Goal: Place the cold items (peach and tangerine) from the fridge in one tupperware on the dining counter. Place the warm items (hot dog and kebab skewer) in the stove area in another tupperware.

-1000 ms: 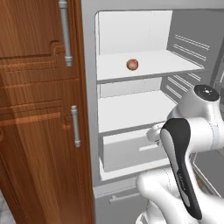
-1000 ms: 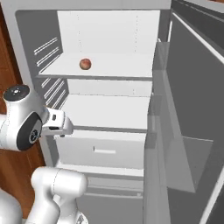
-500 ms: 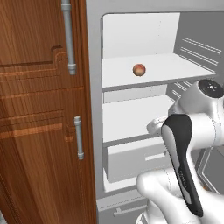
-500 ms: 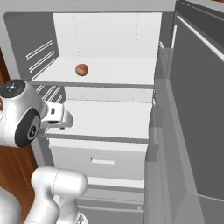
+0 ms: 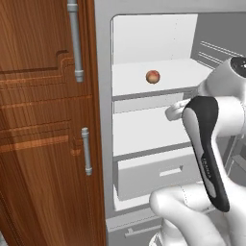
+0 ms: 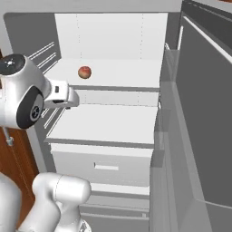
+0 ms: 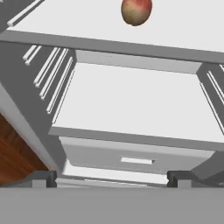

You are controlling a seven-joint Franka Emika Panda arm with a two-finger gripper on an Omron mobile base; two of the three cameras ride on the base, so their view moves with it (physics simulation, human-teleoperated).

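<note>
The fridge [image 6: 168,86] stands open, and a peach [image 5: 153,76] sits alone on the upper shelf [image 6: 136,74], a bit left of the middle, well back from the front edge. Since a second ago the whole picture has slid and grown in both base views, so the cameras (which ride on the base) have moved closer to the fridge; the peach has not left its spot on the shelf. In the left base view the peach now looks bigger and sits further right than before, and slightly more of the wooden cabinet [image 5: 43,125] with its two metal handles shows. Below the peach's shelf is a bare white lower shelf [image 6: 108,122], and under that a white drawer [image 6: 106,166] with a small handle. The fridge door [image 6: 204,118] hangs open on the right side. The gripper [image 7: 112,178] is wide open and holds nothing; its two dark fingertips [image 7: 43,178] stand far apart at the bottom of the hand view. It is out in front of the fridge, lower than the peach and well apart from it, looking at the drawer and the lower shelf, with the peach near the top of that view. The arm's hand [image 6: 61,94] sits by the fridge's left wall, about level with the upper shelf's front edge.
</note>
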